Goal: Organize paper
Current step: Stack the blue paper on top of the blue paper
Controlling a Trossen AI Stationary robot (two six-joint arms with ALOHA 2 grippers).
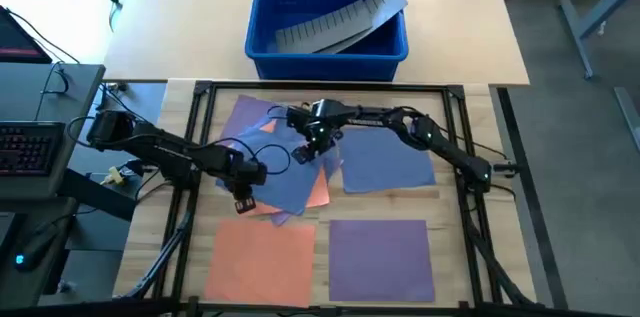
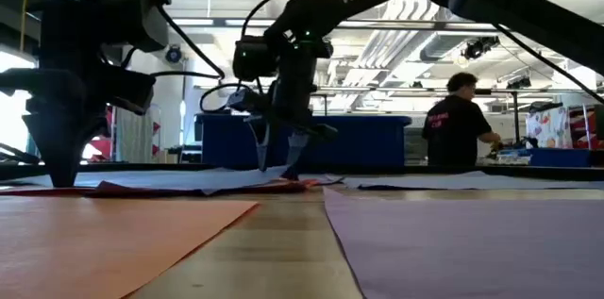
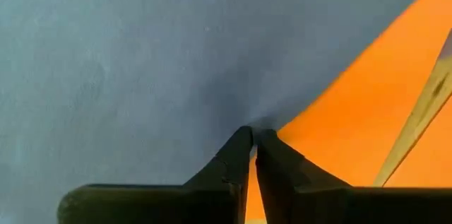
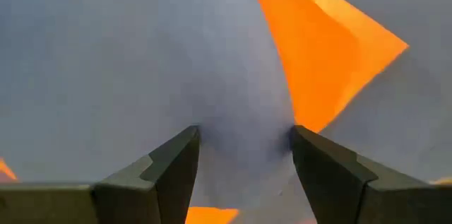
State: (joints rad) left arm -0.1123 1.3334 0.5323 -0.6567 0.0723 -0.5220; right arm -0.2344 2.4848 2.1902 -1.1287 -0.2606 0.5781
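Overlapping orange, purple and blue paper sheets (image 1: 290, 172) lie piled mid-tabletop, with one orange sheet (image 1: 262, 259) and one purple sheet (image 1: 381, 253) flat along the near edge. The left gripper (image 3: 253, 136) pinches the pile's blue sheet with closed jaws. The right gripper (image 4: 245, 136) presses down on the pile, jaws open.

A blue plastic bin (image 1: 330, 42) sits at the far side of a pale bench (image 1: 180, 27), holding a grey ridged strip (image 1: 335, 22) that leans up against its right wall. Nearer, a wooden bench (image 1: 320, 247) is bordered by a dark metal frame (image 1: 205, 117). A keyboard (image 1: 25, 149) lies on a desk at far left. In the room beyond, a person in a dark shirt (image 2: 455, 122) stands at a counter.
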